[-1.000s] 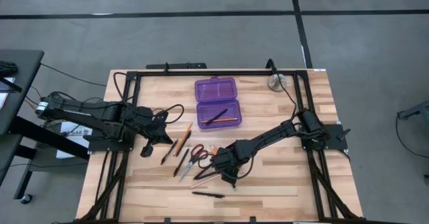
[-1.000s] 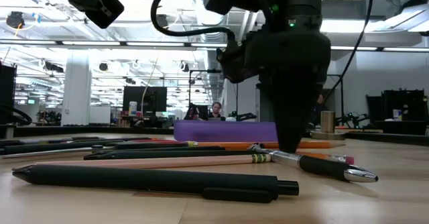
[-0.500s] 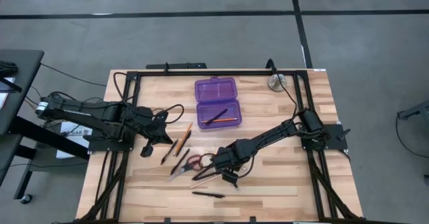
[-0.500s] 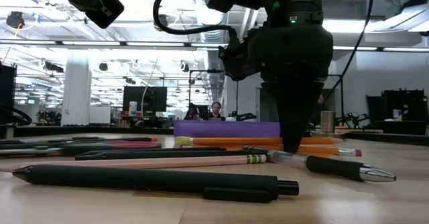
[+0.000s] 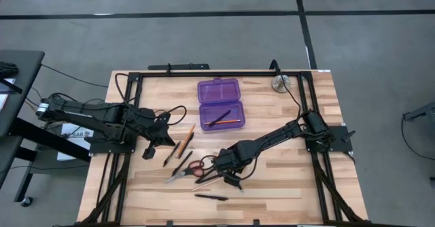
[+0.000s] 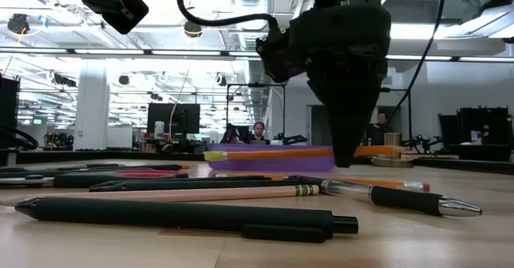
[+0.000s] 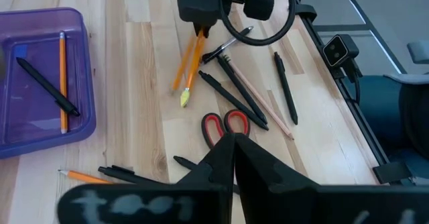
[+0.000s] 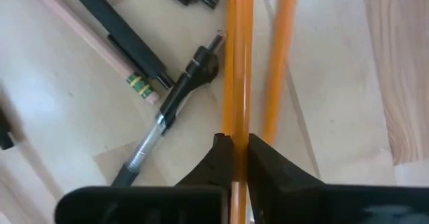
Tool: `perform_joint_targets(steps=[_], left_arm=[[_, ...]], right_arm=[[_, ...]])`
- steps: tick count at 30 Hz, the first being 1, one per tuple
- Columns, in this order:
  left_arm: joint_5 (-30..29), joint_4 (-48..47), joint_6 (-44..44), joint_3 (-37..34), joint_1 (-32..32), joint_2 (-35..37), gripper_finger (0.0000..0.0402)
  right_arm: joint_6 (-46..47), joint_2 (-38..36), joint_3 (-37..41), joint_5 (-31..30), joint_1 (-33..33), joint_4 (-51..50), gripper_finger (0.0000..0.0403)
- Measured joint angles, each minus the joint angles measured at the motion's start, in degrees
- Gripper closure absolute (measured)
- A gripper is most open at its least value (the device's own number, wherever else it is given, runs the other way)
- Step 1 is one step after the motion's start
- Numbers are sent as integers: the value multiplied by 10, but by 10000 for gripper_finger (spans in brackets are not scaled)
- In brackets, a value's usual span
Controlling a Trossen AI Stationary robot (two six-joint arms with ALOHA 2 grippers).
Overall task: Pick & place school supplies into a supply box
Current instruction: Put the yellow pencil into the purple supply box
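Orange pencil (image 8: 238, 63): I had it pinched between the right gripper's (image 6: 345, 157) fingers, lifted just off the wood near the table's middle.
Second pencil (image 8: 278, 63): it lay right beside the held one.
Purple box (image 5: 221, 103): it sat open at 12 o'clock from the gripper, with a pen and a pencil inside.
Scissors (image 5: 188, 170): they lay at 9 o'clock, close by.
Left gripper (image 5: 149, 150): it waited over the table's left side, fingers together, holding nothing.
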State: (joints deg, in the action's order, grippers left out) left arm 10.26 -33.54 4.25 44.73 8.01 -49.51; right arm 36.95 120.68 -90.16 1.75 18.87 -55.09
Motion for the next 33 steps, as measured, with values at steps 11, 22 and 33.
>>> perform_joint_targets(steps=[11,22,33], left_arm=[[0,0,0,0,0,0,401],[0,0,0,0,0,0,401],[1,0,0,0,0,0,401]], right_arm=[[-2,0,-16,-9,0,-36,395],[-60,-13,-28,-47,-44,-98,397],[-181,-57,-81,-94,-157,-152,396]])
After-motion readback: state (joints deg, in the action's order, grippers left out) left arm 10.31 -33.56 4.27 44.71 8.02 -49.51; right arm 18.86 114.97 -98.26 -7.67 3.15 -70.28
